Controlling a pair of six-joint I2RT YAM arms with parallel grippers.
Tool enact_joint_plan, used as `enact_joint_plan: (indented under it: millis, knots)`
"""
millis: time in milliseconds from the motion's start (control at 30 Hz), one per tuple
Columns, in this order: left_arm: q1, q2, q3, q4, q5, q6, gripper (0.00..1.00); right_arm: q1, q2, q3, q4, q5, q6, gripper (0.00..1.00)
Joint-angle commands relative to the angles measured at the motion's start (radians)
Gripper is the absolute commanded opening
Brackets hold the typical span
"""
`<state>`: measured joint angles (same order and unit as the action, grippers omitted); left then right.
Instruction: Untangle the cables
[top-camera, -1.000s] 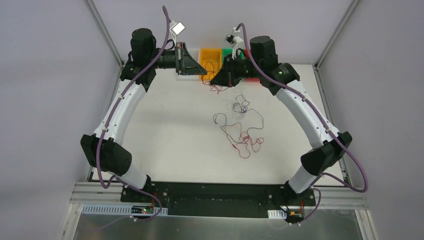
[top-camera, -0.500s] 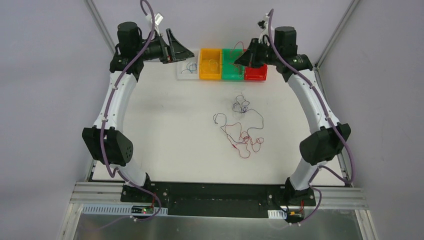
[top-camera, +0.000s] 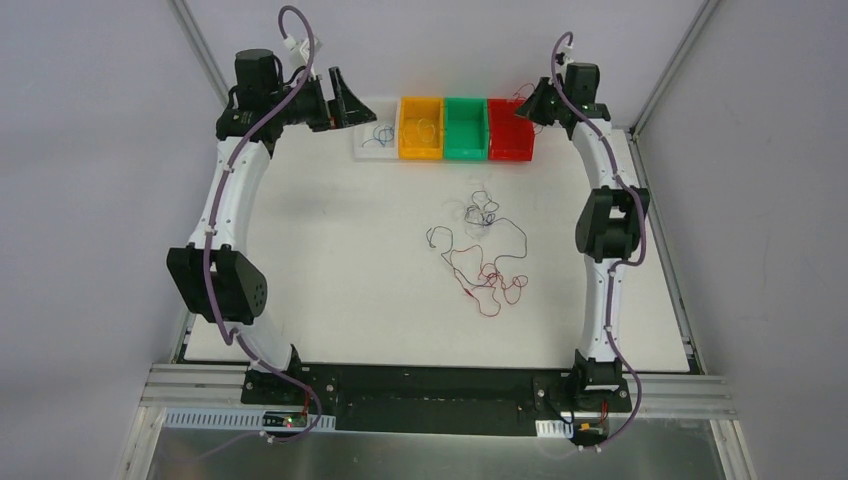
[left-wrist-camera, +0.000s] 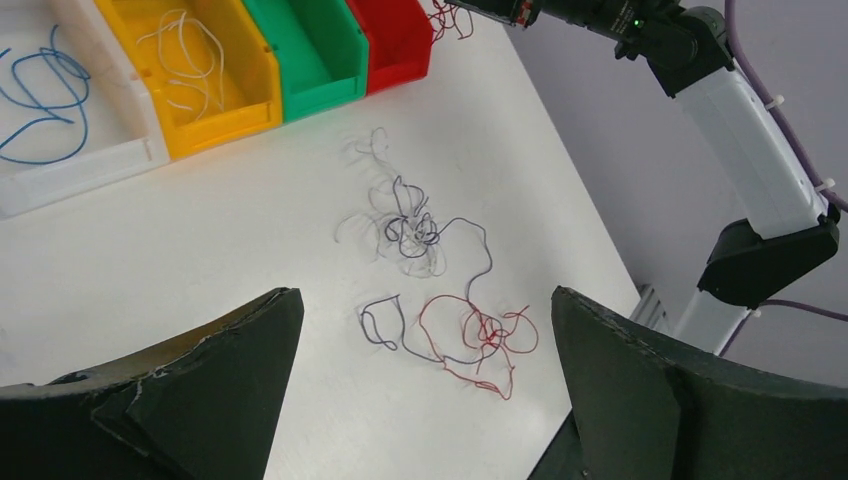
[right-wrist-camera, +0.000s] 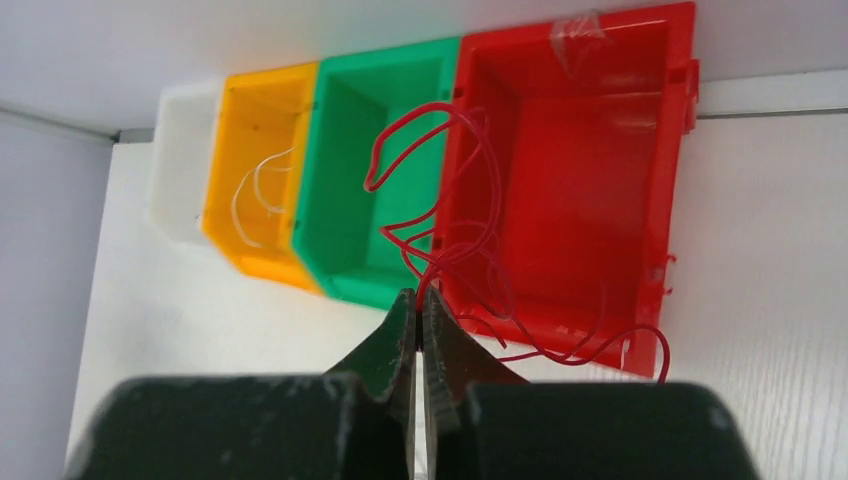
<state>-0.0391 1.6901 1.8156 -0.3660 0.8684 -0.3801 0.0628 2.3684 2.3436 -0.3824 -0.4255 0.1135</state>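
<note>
A tangle of thin cables (top-camera: 478, 250) lies mid-table: a red and dark snarl (left-wrist-camera: 480, 340) near me, a blue and white knot (left-wrist-camera: 410, 225) behind it. My left gripper (left-wrist-camera: 425, 296) hangs high over the table with its fingers wide open and nothing between them; from above the left gripper (top-camera: 345, 98) sits beside the white bin. My right gripper (right-wrist-camera: 418, 296) is shut on a curly red cable (right-wrist-camera: 662, 350) that dangles over the red bin (right-wrist-camera: 680, 120). From above, the right gripper (top-camera: 526, 102) hovers at that bin's right end.
Four bins line the back edge: white (top-camera: 360, 150) holding a blue cable (left-wrist-camera: 40, 110), yellow (top-camera: 403, 128) holding a white cable (left-wrist-camera: 190, 60), green (top-camera: 449, 128), red (top-camera: 493, 130). Frame posts stand at both back corners.
The left gripper opened, left a blue cable in the white bin and drew back left. The right arm swung right and down, carrying the red cable over the red bin.
</note>
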Motion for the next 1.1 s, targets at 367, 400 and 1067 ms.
enact_joint_plan:
  millis: [367,400,1067]
  knots:
    - [0.002,0.062,0.04,-0.179,-0.027,0.203,0.99,0.024,0.16,0.127,0.283,0.16,0.08,0.67]
    - [0.002,0.066,0.04,-0.19,-0.003,0.211,0.99,0.023,0.146,0.106,0.274,0.158,0.076,0.72]
    - [-0.461,-0.004,-0.334,-0.238,0.033,0.695,0.92,0.017,-0.797,-1.021,-0.689,-0.197,-0.588,0.64]
